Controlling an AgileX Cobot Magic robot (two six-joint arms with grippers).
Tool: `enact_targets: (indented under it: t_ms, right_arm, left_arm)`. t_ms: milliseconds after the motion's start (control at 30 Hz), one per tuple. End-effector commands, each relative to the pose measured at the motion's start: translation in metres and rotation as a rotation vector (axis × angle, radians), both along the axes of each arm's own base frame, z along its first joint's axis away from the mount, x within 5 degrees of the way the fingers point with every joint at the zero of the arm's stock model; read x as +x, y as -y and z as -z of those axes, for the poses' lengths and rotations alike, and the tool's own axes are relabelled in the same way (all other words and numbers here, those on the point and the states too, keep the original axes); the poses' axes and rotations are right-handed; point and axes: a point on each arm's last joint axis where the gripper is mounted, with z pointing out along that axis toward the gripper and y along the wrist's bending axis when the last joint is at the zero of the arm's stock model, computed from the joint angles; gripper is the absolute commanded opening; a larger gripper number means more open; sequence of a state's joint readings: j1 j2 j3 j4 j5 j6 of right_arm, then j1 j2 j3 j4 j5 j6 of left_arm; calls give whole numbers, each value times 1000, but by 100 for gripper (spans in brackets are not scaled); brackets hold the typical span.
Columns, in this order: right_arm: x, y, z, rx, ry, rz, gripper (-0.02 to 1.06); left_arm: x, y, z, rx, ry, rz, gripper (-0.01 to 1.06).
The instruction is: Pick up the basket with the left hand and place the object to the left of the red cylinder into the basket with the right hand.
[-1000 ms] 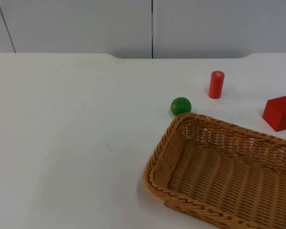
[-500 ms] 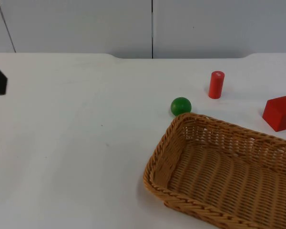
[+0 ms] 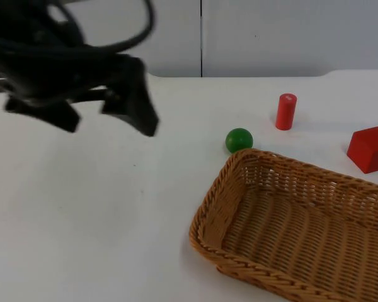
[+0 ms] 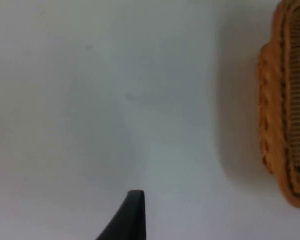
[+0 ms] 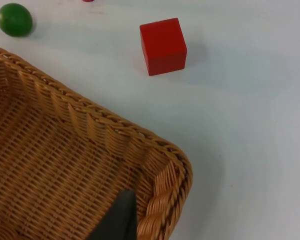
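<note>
Basket of woven tan wicker (image 3: 296, 223) rests on the white tabletop (image 3: 101, 220), long axis running rightward. Left pincer (image 3: 104, 110), fingers spread and empty, hangs well apart to its left; green ball (image 3: 239, 139) lies beside the red cylinder (image 3: 286, 111). Right pincer's opening: cannot tell.

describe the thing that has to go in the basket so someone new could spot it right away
Start at the big woven basket on the white table. Just beyond its far rim, near the corner, sits a small green ball, left of the upright red cylinder. It is the only round, green thing; the cylinder and the red cube are both red.
</note>
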State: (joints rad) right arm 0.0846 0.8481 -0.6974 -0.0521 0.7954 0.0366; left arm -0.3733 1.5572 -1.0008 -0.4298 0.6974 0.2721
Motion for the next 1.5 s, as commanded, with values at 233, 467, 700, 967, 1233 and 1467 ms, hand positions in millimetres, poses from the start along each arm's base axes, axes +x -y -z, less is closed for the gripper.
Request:
enact_targets:
  t_ms: [233,467,700,967,1233,1467]
  right_arm:
    - [0,1,-3,7,16,9,105]
    - [0,1,-3,7,16,9,105]
    - [0,1,-3,7,16,9,105]
    - [1,1,-3,5,28,8,105]
    - [3,2,-5,-17,55,5,105]
    - [3,3,-5,-24,53,4,105]
  left_arm:
    - [42,81,45,54,-94,134,98]
    - [50,121,99,110,-188,179,98]
    - [45,139,128,132,-190,209,98]
    - [45,139,146,154,-203,225,79]
    - [47,140,148,146,-185,214,1]
    - [49,132,136,134,-225,161,0]
